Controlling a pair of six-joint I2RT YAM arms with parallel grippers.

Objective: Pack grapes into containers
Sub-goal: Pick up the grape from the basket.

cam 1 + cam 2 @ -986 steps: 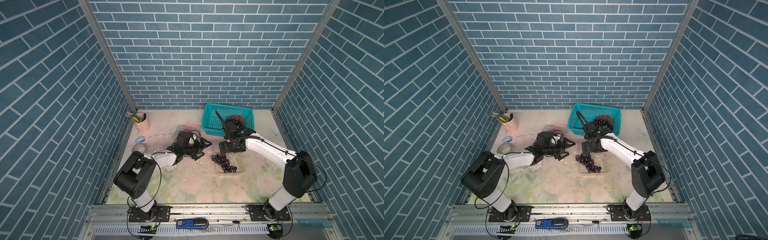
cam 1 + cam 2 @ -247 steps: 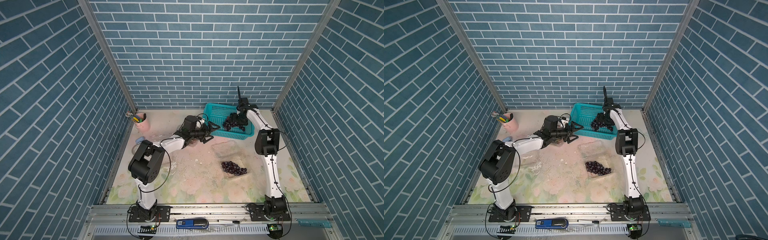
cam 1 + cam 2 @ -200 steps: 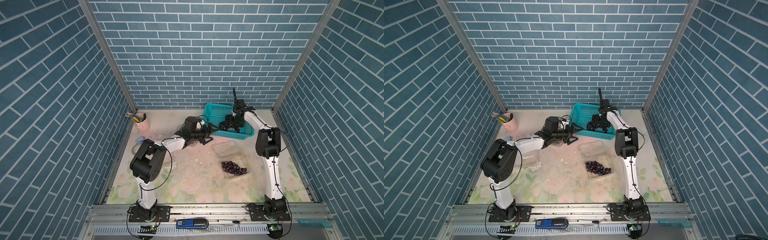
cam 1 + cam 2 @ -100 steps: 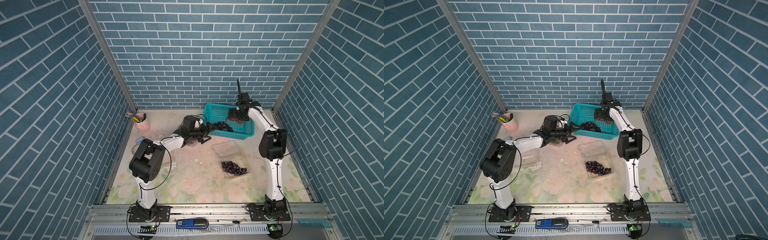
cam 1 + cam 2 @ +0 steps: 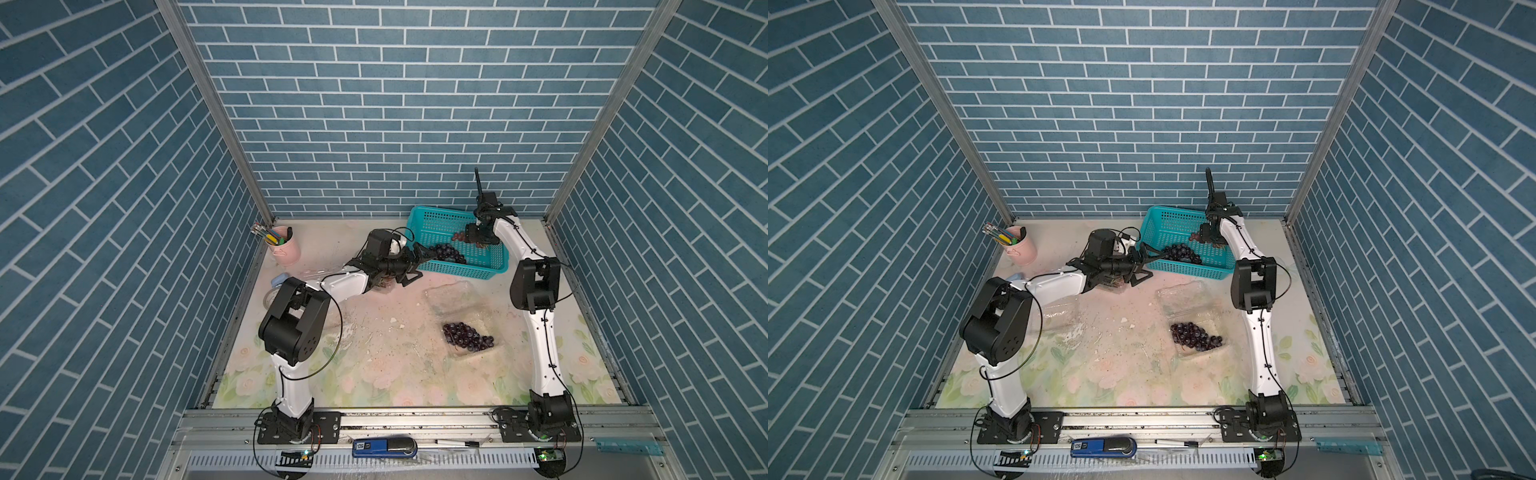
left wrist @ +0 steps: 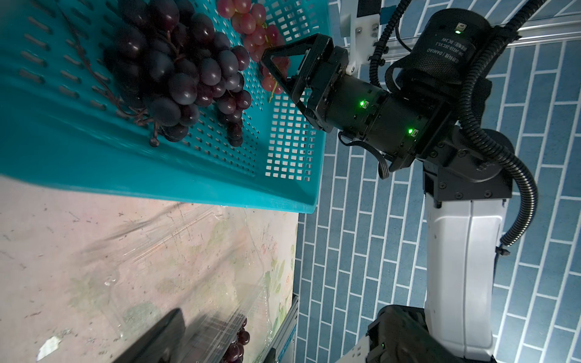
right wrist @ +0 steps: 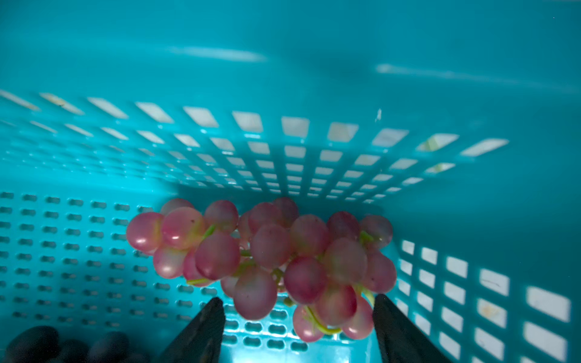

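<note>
R gripper point(image 7: 297, 300) down in teal basket point(image 7: 188, 78), jaws spread either side of pink grape bunch point(image 7: 270, 251), not pinching yet. Close slow on stems, not fruit: squash risk. L gripper point(image 5: 417, 266) spread, empty, by basket rim.

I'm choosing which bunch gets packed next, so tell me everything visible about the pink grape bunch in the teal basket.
The pink bunch is a small cluster of round, glossy red-pink grapes, some paling to yellowish, on thin yellow-green stems. It lies on the perforated floor of the teal basket, near a corner, beside the larger dark bunch. The right pincer straddles its near end, fingers open on either side; whether they touch the grapes is unclear.
</note>
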